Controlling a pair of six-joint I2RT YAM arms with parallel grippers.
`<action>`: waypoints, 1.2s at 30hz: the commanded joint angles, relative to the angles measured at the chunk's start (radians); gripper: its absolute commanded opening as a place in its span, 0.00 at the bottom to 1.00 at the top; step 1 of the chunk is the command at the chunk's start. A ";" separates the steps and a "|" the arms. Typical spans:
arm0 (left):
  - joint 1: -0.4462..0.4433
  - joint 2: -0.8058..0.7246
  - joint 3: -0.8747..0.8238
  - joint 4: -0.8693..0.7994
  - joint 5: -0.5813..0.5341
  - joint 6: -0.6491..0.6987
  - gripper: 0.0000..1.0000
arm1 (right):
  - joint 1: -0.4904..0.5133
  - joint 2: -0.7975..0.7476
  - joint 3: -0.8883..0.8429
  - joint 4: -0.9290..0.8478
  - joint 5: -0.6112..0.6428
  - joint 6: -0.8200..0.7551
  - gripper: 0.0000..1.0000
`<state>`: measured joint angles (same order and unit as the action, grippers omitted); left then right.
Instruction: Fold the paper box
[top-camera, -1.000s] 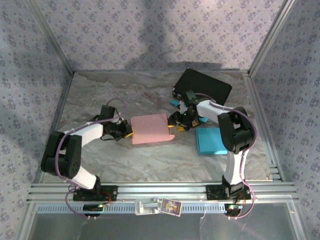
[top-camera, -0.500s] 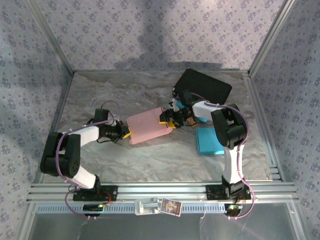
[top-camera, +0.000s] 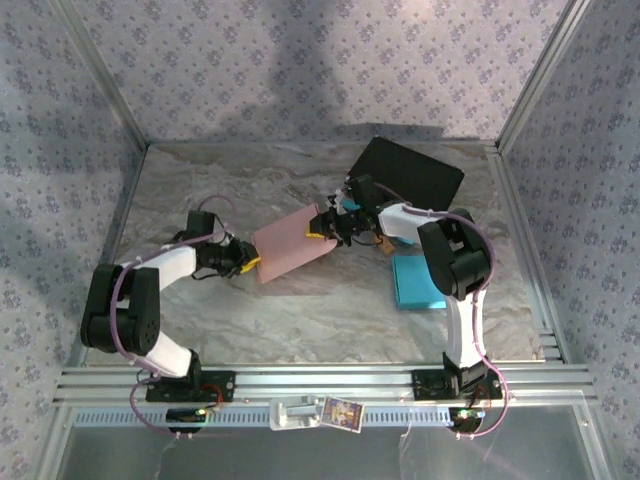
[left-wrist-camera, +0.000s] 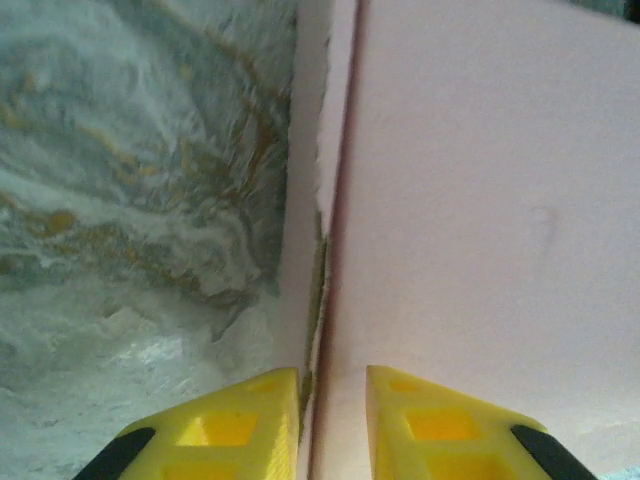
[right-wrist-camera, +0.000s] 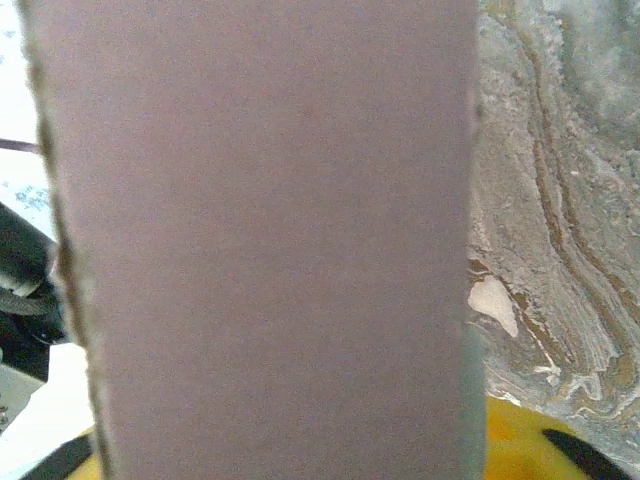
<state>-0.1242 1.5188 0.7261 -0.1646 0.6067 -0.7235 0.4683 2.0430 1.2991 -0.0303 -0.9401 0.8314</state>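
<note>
Creasing cleanly needs the pink paper box (top-camera: 292, 245), tilted midway between the worktop's (top-camera: 250, 320) side edges, held steady: left tool (top-camera: 254, 265) slightly apart astride its edge, right tool (top-camera: 318, 232) apart or clamped, I cannot tell.

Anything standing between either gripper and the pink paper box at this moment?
Nothing visible does. The left gripper straddles the left edge of the flat pink paper box; the right gripper sits at its far-right corner. The flat turquoise box lies apart, rightward.
</note>
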 joint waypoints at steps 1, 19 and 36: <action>-0.007 -0.119 0.094 -0.081 -0.085 0.083 0.24 | -0.011 -0.013 0.027 -0.029 -0.010 0.131 0.30; -0.568 -0.379 0.170 -0.303 -0.512 1.136 0.56 | -0.059 -0.058 0.174 -0.587 -0.086 0.394 0.28; -0.628 -0.186 0.217 -0.267 -0.629 1.258 0.65 | -0.075 -0.061 0.188 -0.739 -0.138 0.432 0.30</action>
<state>-0.7429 1.3121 0.9012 -0.4458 0.0029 0.4980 0.3985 2.0026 1.4796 -0.7006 -1.0489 1.2320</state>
